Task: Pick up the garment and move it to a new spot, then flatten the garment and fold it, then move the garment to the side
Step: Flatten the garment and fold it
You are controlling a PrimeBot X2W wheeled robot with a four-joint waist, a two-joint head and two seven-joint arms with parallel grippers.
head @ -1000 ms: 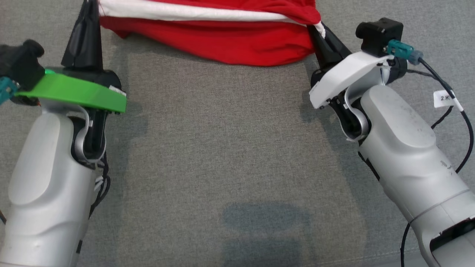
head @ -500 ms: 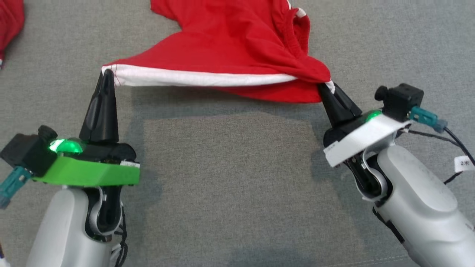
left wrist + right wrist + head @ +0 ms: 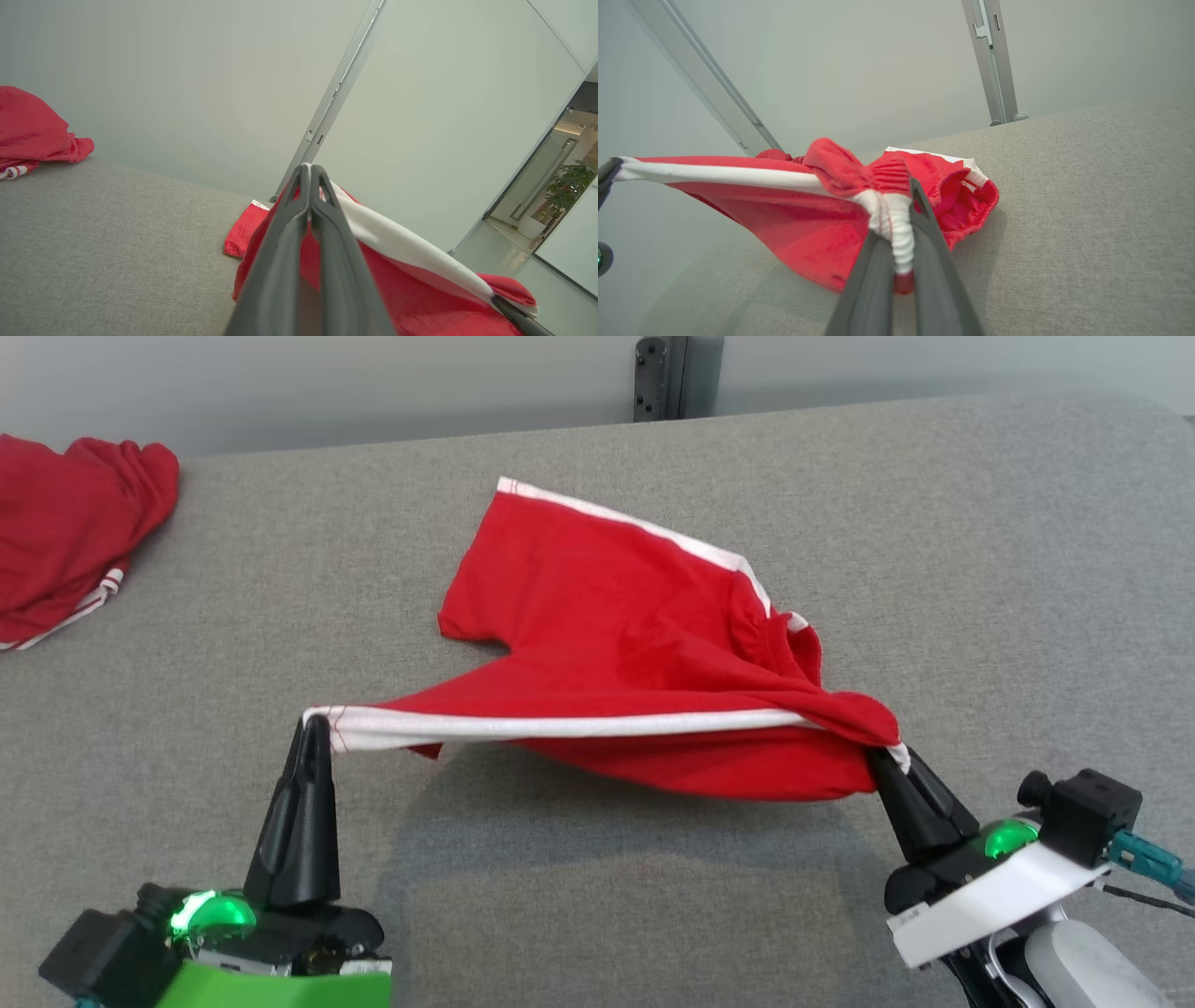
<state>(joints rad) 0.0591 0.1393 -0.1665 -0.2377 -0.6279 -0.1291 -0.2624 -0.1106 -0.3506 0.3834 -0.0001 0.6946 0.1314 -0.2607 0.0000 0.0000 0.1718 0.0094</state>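
Red garment (image 3: 635, 644), white trim (image 3: 597, 726)

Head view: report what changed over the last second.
Mostly the camera moved: the view swung up, bringing in the far part of the grey surface, the wall and a second red garment at the left. Nothing was grasped or released. Unchanged: left gripper and right gripper shut on the red garment by its white-banded edge, stretched taut between them, about as far apart as before.
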